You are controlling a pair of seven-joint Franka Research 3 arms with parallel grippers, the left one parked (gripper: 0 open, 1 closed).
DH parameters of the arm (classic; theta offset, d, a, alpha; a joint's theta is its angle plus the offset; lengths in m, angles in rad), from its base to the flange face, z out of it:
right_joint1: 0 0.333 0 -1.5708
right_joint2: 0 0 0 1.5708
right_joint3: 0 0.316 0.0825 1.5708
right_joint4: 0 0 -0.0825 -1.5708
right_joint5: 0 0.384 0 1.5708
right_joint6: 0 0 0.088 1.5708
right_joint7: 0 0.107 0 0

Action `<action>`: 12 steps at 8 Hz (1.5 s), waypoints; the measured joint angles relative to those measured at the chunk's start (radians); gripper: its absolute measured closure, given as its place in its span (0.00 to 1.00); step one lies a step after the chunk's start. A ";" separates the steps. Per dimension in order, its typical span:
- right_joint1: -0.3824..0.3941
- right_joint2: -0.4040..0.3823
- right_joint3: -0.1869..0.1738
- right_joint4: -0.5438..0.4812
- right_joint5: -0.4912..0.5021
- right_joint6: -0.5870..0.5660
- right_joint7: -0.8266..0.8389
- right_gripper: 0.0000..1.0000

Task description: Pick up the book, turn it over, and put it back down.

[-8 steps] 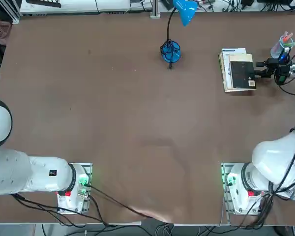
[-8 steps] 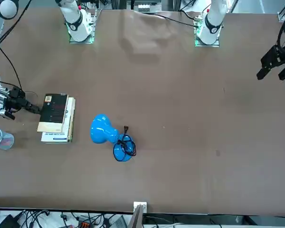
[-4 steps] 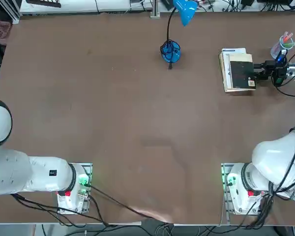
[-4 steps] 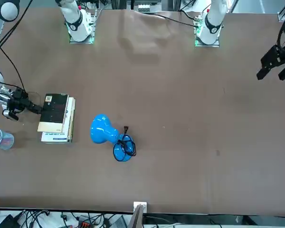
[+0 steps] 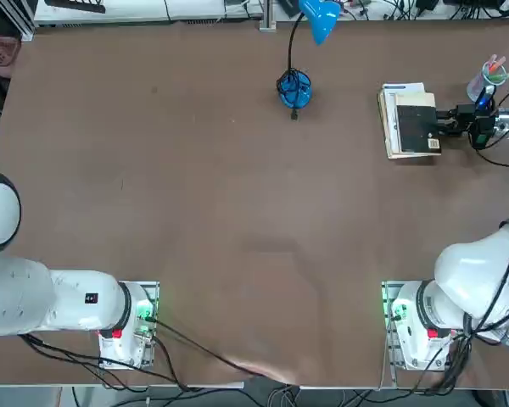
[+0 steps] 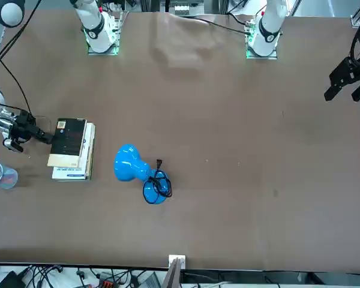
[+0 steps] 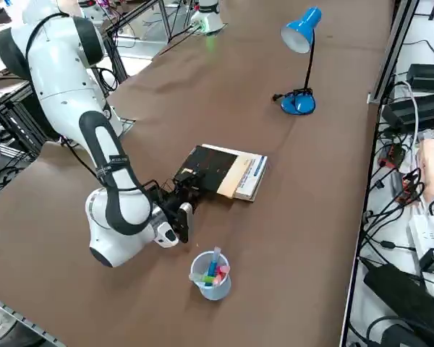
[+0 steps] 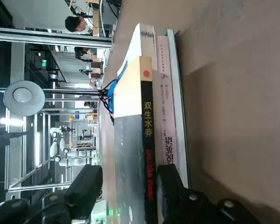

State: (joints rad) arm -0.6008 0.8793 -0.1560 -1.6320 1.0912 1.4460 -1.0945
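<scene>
The book (image 5: 417, 126) is a thin dark paperback with a tan band. It lies on top of a small stack at the table's far right, also visible in the front view (image 6: 68, 139) and the side view (image 7: 211, 168). My right gripper (image 5: 444, 125) lies low and level at the book's outer edge. In the wrist view its fingertips (image 8: 170, 182) straddle the book's spine (image 8: 148, 154), one finger above the cover and one beside the spine. A small gap shows over the cover, so the right gripper (image 8: 129, 177) is open.
Under the dark book lie a beige book (image 8: 162, 93) and a white-covered book (image 5: 403, 87). A clear cup of pens (image 5: 489, 78) stands just beyond the gripper. A blue desk lamp (image 5: 294, 89) stands left of the stack. People (image 8: 77, 23) show far off in the room.
The gripper has shifted slightly along the book's edge and settled in closer to it. The book and stack have not moved.
</scene>
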 joint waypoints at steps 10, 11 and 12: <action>-0.003 0.013 0.000 0.000 0.000 0.000 -0.045 0.83; -0.004 0.013 0.000 0.002 0.000 -0.002 -0.045 0.89; -0.005 0.013 -0.001 0.012 0.000 -0.013 -0.045 0.89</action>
State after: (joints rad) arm -0.6055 0.8928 -0.1565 -1.6202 1.0911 1.4332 -1.1392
